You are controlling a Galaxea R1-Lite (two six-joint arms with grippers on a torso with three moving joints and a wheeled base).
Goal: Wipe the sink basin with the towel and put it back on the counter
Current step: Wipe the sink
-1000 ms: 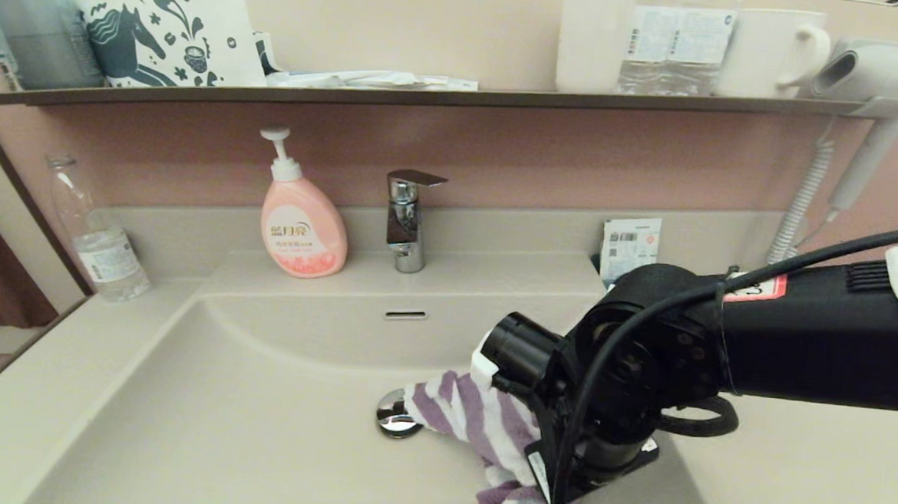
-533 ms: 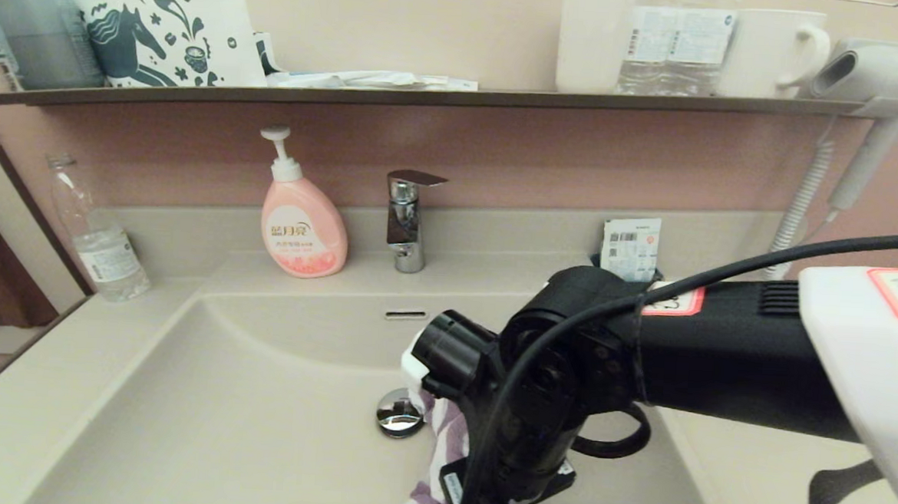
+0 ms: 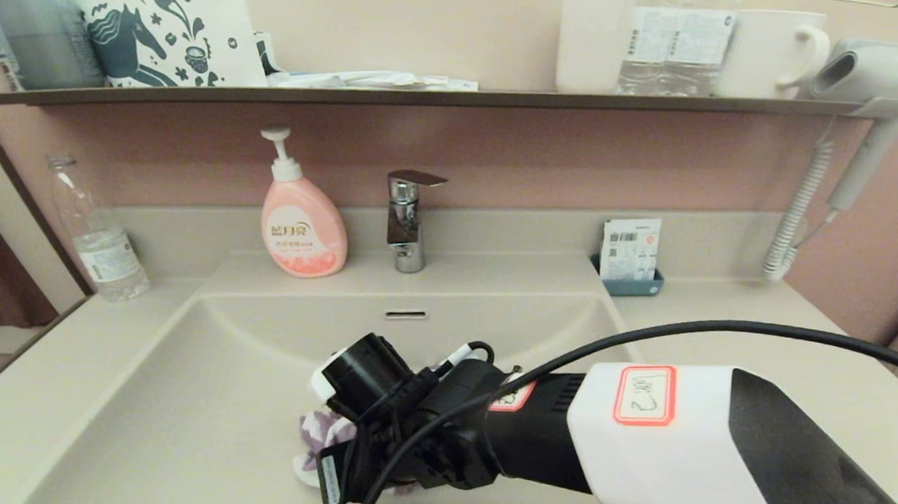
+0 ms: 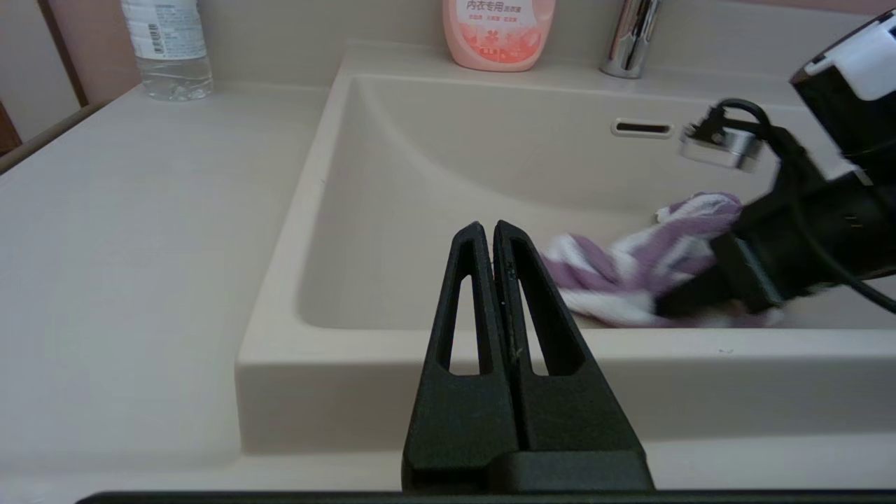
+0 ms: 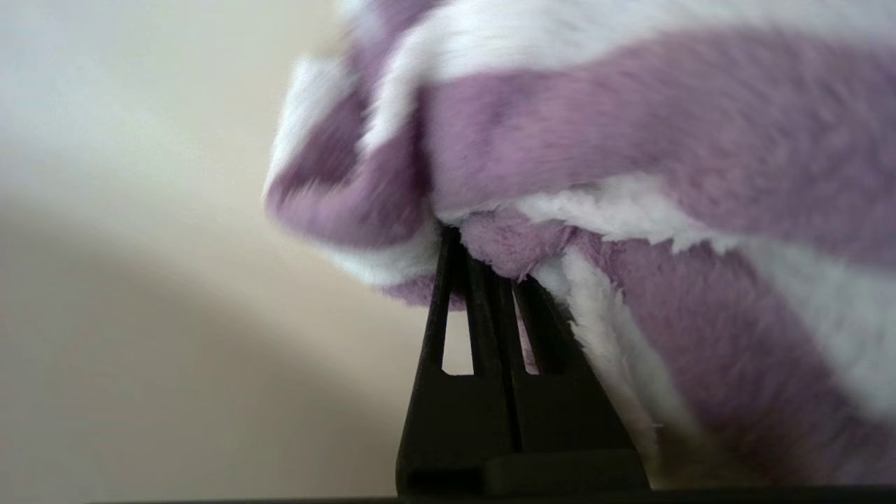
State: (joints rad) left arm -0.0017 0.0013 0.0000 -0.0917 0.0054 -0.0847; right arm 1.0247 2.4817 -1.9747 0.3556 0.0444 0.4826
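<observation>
Right claw [image 5: 490, 280]: clenched on the towel, its two black fingers pressed together with the fabric bunched over their tips; in the head view its arm reaches in from the lower right of the frame to the lower centre.
Towel [image 3: 323, 432]: purple-and-white striped, low in the sink basin, showing just left of the right claw's wrist in the head view; mostly hidden behind that arm.
Sink basin [image 3: 203, 393]: fills the lower centre of the head view; overflow slot [image 3: 406, 314] on its back wall.
Left claw [image 4: 494, 241]: fingers closed together, holding nothing, in front of the basin's near rim.
Surface [image 4: 133, 231]: flat area at left of the left wrist view.
</observation>
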